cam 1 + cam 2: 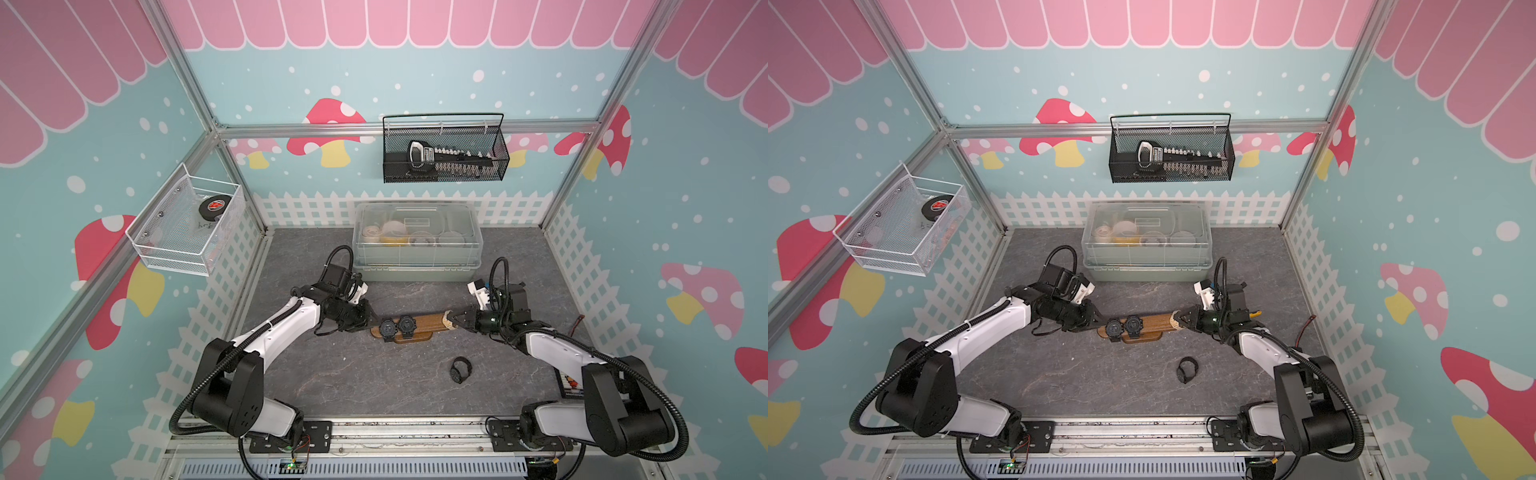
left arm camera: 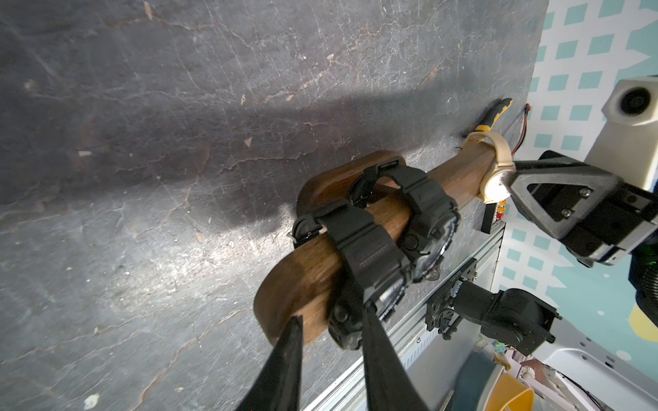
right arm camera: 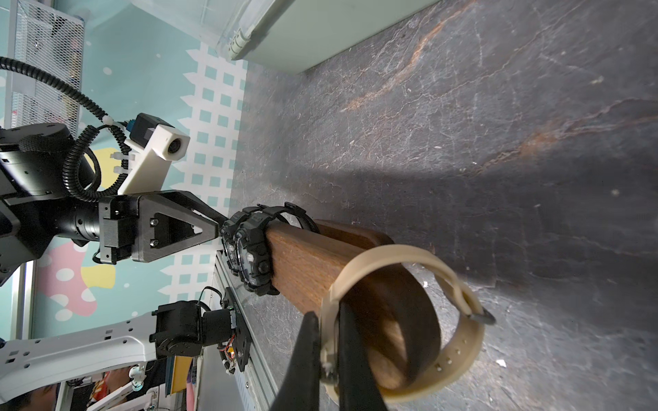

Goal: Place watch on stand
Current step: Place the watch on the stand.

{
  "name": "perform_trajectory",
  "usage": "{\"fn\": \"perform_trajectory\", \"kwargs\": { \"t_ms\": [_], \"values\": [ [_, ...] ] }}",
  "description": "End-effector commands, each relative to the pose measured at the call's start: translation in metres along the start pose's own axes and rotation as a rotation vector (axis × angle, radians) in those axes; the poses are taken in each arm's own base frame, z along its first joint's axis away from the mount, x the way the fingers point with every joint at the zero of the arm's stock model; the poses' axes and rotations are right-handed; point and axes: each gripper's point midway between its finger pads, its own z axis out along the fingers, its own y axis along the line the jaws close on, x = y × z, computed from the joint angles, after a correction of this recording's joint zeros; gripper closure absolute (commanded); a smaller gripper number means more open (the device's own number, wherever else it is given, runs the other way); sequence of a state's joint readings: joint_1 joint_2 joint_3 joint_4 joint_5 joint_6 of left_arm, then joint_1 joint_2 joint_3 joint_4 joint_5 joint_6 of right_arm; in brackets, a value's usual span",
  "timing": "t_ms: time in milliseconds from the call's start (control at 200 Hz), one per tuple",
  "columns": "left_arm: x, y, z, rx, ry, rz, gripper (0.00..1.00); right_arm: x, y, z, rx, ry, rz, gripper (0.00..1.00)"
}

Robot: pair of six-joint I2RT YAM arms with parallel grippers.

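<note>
With right pincer (image 3: 327, 313) clamped on beige watch (image 3: 409, 254) and left pincer (image 2: 333, 316) half-closed, apparently bracing stand (image 2: 302, 279), slide strap inward, short of black watches (image 2: 366, 256).

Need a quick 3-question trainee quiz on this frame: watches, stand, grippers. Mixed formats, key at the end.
1. Count: how many black watches are strapped around the stand?
2. True or false: the right gripper is shut on the beige watch at one end of the stand.
3. Pick one: the loose black watch lies A) on the table, apart from the stand; B) on the stand; C) in the right gripper.

Key: 1) two; 2) true; 3) A.
</note>
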State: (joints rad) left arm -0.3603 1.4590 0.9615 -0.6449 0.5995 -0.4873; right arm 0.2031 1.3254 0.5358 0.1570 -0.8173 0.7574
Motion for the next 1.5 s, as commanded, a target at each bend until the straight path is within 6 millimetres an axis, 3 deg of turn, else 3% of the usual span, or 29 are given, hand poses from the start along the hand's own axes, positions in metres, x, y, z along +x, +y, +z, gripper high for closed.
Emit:
{"fn": "perform_trajectory", "kwargs": {
  "t_ms": [0,281,867,1494],
  "values": [
    [0.000,0.003,0.004,0.008,0.008,-0.016,0.71,0.012,-0.002,0.004,-0.003,0.031,0.019,1.00],
    [0.000,0.000,0.002,0.017,0.006,-0.011,0.71,0.025,-0.008,0.009,0.001,0.053,0.041,1.00],
    [-0.001,0.000,0.004,0.018,0.012,-0.011,0.71,0.026,0.011,0.038,-0.038,0.104,0.018,1.00],
    [0.000,0.001,0.003,0.017,0.011,-0.007,0.71,0.021,0.033,0.054,-0.068,0.115,-0.019,1.00]
  ]
}}
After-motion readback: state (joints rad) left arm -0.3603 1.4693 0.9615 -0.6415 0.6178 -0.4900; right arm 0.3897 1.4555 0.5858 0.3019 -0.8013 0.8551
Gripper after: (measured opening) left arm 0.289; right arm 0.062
